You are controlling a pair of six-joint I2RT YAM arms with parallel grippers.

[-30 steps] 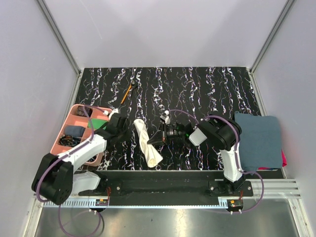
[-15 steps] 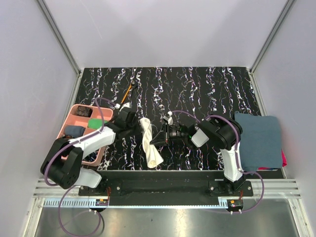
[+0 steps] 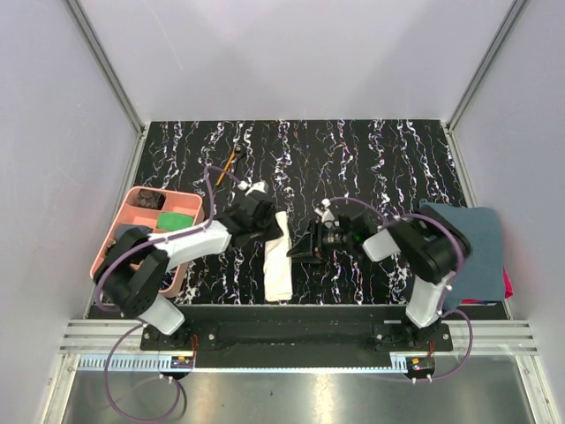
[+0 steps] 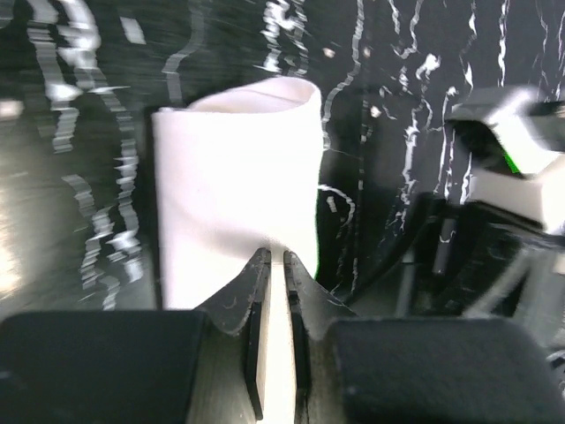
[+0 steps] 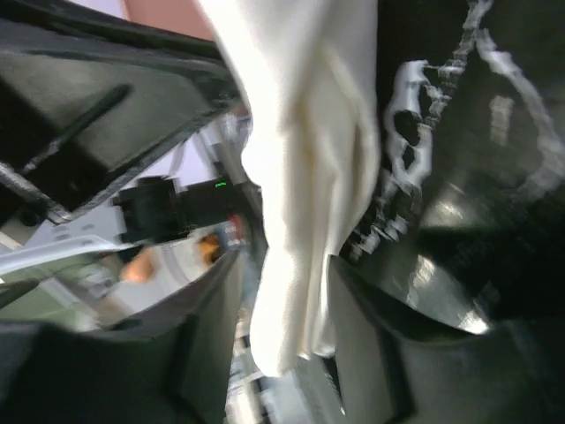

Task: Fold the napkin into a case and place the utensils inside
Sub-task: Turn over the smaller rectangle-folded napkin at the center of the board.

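Napkin (image 3: 280, 265) lies lengthwise near-to-far; left gripper (image 4: 274, 287) pinches its far end; right gripper (image 5: 282, 300) spread.

From my console, the napkin (image 3: 279, 265) reads plain cream with no print. The tabletop (image 3: 380, 159) under it is black, streaked all over with white marble veins. Left of the napkin, the compartment tray (image 3: 163, 191) is salmon pink with a green item (image 3: 177, 219) in it. Well to the right of the napkin, the folded towel (image 3: 463, 243) is a dusky blue-grey, and a bright pink-red item (image 3: 507, 284) peeks from under its right edge. Beyond the napkin, the stick (image 3: 229, 165) has an orange handle and a black end. The left arm (image 3: 190, 240) and right arm (image 3: 424, 296) are white and black, trailing purple cables (image 3: 110, 389). The walls (image 3: 291, 62) around are pale lavender-grey.
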